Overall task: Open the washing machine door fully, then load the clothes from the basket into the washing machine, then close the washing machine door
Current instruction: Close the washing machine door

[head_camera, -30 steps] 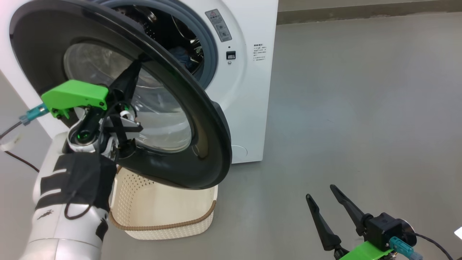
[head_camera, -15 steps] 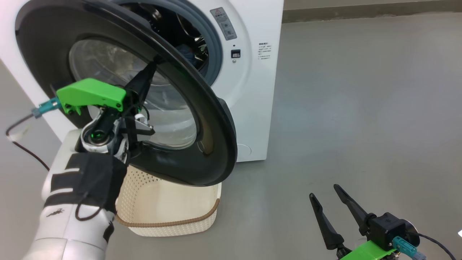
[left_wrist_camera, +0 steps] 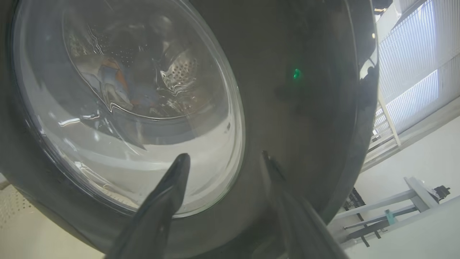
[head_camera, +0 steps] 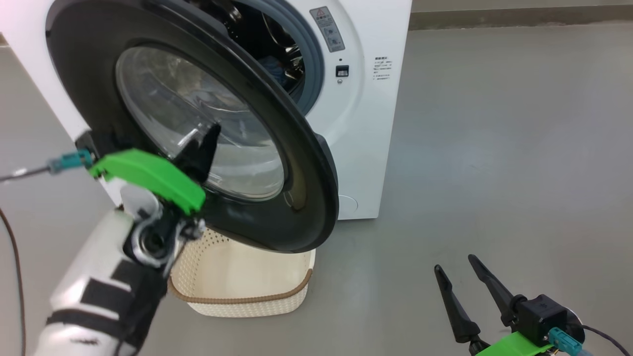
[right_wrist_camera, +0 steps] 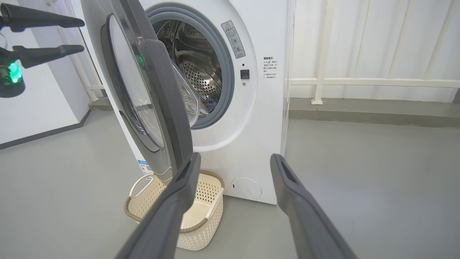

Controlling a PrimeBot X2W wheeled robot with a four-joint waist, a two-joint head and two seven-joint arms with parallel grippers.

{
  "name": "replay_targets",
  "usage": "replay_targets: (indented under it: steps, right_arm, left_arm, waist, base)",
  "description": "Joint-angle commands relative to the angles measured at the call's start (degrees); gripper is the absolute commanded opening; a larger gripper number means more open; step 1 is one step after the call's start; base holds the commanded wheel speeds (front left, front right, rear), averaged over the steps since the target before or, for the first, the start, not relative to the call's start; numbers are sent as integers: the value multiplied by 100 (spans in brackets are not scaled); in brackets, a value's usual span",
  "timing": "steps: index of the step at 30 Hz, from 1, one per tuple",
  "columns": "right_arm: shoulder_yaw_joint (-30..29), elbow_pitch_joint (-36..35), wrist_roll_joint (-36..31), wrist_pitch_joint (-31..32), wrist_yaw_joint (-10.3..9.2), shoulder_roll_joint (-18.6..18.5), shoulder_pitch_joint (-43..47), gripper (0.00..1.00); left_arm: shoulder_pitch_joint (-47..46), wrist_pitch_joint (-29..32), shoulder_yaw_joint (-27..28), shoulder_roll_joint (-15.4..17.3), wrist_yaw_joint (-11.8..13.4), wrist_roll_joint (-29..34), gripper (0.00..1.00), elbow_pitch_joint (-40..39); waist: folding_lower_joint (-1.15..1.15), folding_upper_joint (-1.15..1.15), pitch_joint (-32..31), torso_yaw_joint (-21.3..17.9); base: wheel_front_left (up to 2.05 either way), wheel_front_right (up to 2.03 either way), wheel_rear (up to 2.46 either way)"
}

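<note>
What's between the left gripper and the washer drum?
The washing machine door, partly open. The right wrist view shows the left gripper on the door's outer side and the drum behind it.

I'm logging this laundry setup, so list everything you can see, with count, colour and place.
Washer: one, white, on the floor.
Door: one, black rim, clear glass, partly open, above the basket.
Drum: one, steel, inside the washer.
Clothes: some, blue, in the drum.
Basket: one, cream, brown rim, on the floor under the door.
Sticker: one, grey, right of the opening.
Floor: grey.
Left gripper: one, dark, open, facing the door's glass.
Right gripper: one, dark, open, low right, away from the washer.
</note>
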Motion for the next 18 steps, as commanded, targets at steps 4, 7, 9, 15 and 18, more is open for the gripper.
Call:
replay_targets:
  steps: [4,7,9,15,18]
  right_arm:
    - [31,-195,-4,-27,9,-41,-40,100]
    - [-44,-222,-18,-27,9,-39,-19,100]
    - [-75,-235,-24,-27,9,-39,2,100]
    - [-150,-269,-40,-27,9,-30,75,100]
    - [-188,-284,-46,-27,9,-45,126,100]
  left_arm:
    - [231,-648,-163,429,-18,657,100,-274]
    - [494,-1162,-342,538,167,1133,100,-262]
    - [725,-1409,-395,540,301,1304,100,-254]
    - [1358,-1697,-575,582,575,1853,100,-335]
    - [1752,-1746,-507,566,689,2101,100,-480]
  waist:
    - [0,0,17,67]
    - [0,0,14,93]
    - [0,0,8,95]
    - [0,0,-24,89]
    - [0,0,-38,90]
  base:
    - [0,0,0]
    - [0,0,0]
    - [0,0,0]
    - [0,0,0]
    - [0,0,0]
